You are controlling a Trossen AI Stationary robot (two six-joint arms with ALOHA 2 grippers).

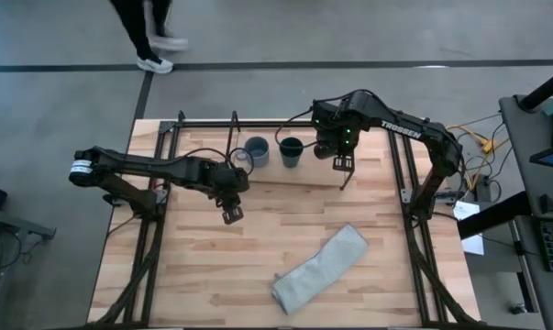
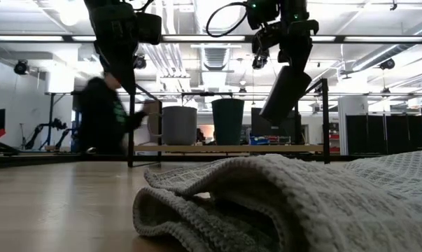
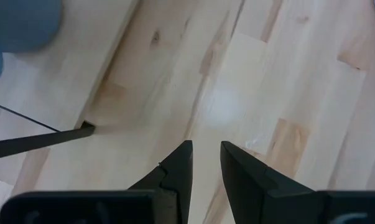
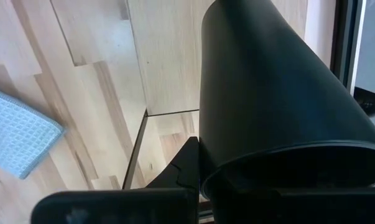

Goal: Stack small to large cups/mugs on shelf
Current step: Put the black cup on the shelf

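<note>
A grey-blue mug (image 1: 256,151) and a dark teal cup (image 1: 291,151) stand side by side on the light-wood shelf (image 1: 368,174) at the table's far side. They also show in the low view: the mug (image 2: 179,124), the teal cup (image 2: 228,120). My right gripper (image 1: 342,163) is shut on the taller black cup (image 4: 274,93), to the right of the teal cup, above the shelf. My left gripper (image 1: 232,214) hovers over the tabletop near the mug, its fingers (image 3: 181,162) a narrow gap apart and empty. My right gripper holds the black cup at its rim (image 4: 237,171). One finger (image 4: 188,163) lies on the outside of the wall; the cup hides the other. The cup (image 2: 284,91) hangs tilted below the gripper, base downward and away, lifted clear of the shelf board (image 2: 224,148).
A grey-green waffle cloth (image 1: 322,270) lies folded on the near right of the tabletop and fills the low view's foreground (image 2: 301,203). Thin black rods (image 1: 235,124) frame the shelf. A person (image 1: 152,37) walks beyond the table's far edge.
</note>
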